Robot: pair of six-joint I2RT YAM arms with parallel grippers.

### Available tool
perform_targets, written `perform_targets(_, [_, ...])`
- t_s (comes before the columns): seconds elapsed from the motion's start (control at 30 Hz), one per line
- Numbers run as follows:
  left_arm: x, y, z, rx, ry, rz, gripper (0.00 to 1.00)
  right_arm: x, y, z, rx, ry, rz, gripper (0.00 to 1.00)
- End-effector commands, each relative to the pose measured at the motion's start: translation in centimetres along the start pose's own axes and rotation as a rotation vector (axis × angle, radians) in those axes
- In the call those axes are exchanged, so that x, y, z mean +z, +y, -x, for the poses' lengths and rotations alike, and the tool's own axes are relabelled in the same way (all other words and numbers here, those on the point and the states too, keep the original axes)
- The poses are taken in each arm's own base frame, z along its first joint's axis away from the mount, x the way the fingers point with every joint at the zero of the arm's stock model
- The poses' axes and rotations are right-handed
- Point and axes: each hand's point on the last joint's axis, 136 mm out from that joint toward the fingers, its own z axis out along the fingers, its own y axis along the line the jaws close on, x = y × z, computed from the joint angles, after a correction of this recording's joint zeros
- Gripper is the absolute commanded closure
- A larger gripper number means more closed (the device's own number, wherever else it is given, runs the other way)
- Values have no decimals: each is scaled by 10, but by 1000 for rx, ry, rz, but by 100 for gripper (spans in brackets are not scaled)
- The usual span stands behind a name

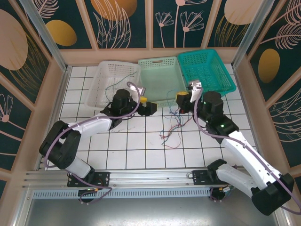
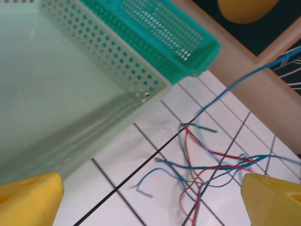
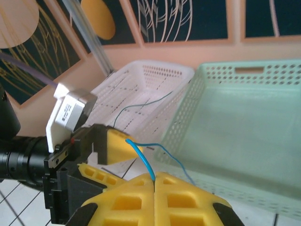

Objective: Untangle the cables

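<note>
In front of the pale green basket [image 1: 162,77], the cables [image 1: 171,132] lie as one knot, stretched away from its front wall. The right gripper [image 3: 154,184] pinches one blue cable [image 3: 141,157] above the knot and seems nearer; the left gripper [image 2: 150,207], jaws spread wide, faces it. The baskets [image 1: 207,70] are three, but the strands cross too much to count.

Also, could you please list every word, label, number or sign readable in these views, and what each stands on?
None can be read.
The white basket, pale green basket and teal basket carry no labels.
The wall panels bear plant drawings, no writing.
The right gripper, shut on the blue cable, has unmarked yellow fingers.
</note>
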Motion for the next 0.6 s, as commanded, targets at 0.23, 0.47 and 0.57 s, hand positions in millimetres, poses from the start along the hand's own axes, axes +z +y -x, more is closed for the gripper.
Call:
perform_targets(0.23, [14, -40, 34, 143, -55, -200, 12, 10, 19, -2, 13, 1, 113, 100])
perform_targets(0.47, [-4, -53, 43, 147, -103, -218, 13, 8, 18, 3, 2, -18, 101, 100])
perform_targets(0.57, [-13, -55, 37, 135, -101, -219, 13, 9, 17, 2, 0, -9, 97, 100])
